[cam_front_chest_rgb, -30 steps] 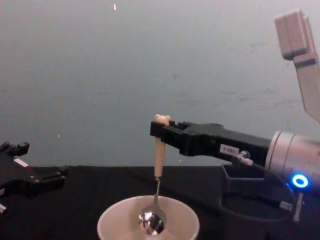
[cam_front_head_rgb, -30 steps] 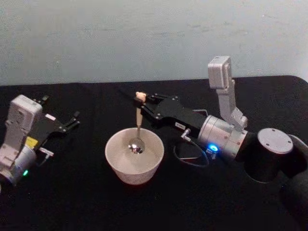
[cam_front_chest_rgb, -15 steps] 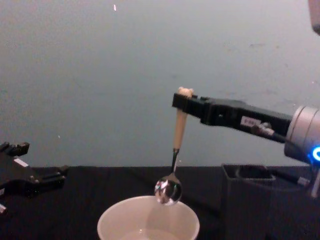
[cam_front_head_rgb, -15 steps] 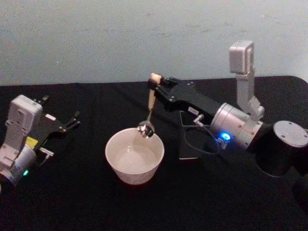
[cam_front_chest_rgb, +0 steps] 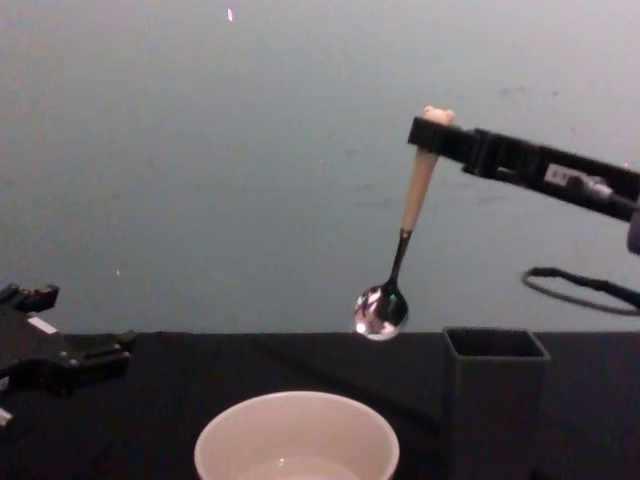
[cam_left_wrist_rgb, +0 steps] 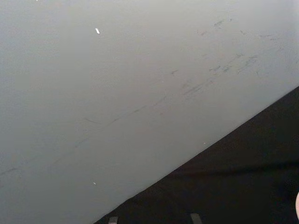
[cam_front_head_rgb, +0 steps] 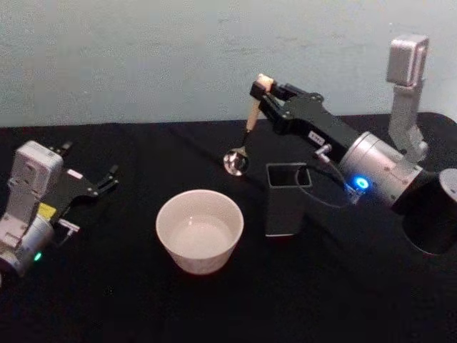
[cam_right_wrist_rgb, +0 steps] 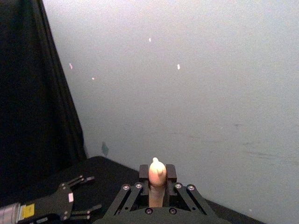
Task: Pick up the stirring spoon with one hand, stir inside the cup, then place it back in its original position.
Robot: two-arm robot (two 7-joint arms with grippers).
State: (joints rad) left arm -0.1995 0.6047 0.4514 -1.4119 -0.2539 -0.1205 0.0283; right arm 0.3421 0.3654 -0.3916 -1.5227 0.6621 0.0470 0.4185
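Apparently cloth-covered table (cam_front_head_rgb: 107,286) bears cup (cam_front_head_rgb: 200,254), holder (cam_front_head_rgb: 284,207).

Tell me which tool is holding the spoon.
The right tool, shut on the spoon up in the air; the left tool lies open and empty.

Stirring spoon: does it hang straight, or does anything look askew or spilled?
The stirring spoon hangs tilted from the right gripper, its bowl off toward the robot's left, in the air. The cup and the dark holder stand upright; no spill shows. The left gripper rests open at the left.
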